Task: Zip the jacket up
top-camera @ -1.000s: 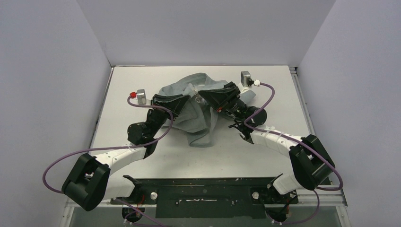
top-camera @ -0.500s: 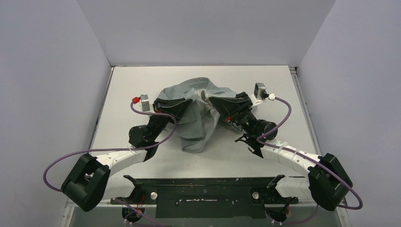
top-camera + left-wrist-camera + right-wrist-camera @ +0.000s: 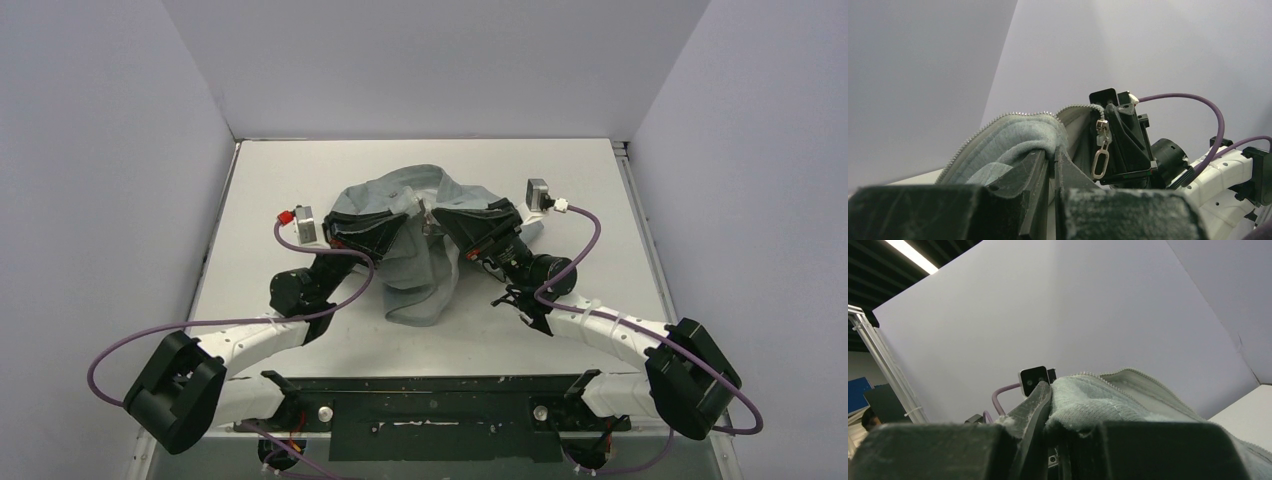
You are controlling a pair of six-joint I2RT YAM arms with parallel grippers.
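The grey jacket [image 3: 420, 250] is bunched and lifted off the table in the middle, its lower end trailing down to the table. My left gripper [image 3: 400, 222] is shut on one front edge of the jacket [image 3: 1013, 137], with the zipper teeth [image 3: 973, 137] arching above its fingers. My right gripper [image 3: 448, 215] is shut on the other front edge [image 3: 1088, 397]. The two grippers face each other, close together. In the left wrist view the metal zipper slider with its ring pull [image 3: 1101, 150] hangs just in front of the right gripper.
The white table [image 3: 600, 200] has grey walls at the back and both sides. Purple cables [image 3: 570, 250] loop from both wrist cameras. A dark rail [image 3: 430, 400] with the arm bases runs along the near edge.
Both grippers, holding the jacket, have moved towards the near edge. The right arm swung right, then eased back left. The jacket's hanging end shifted with them.
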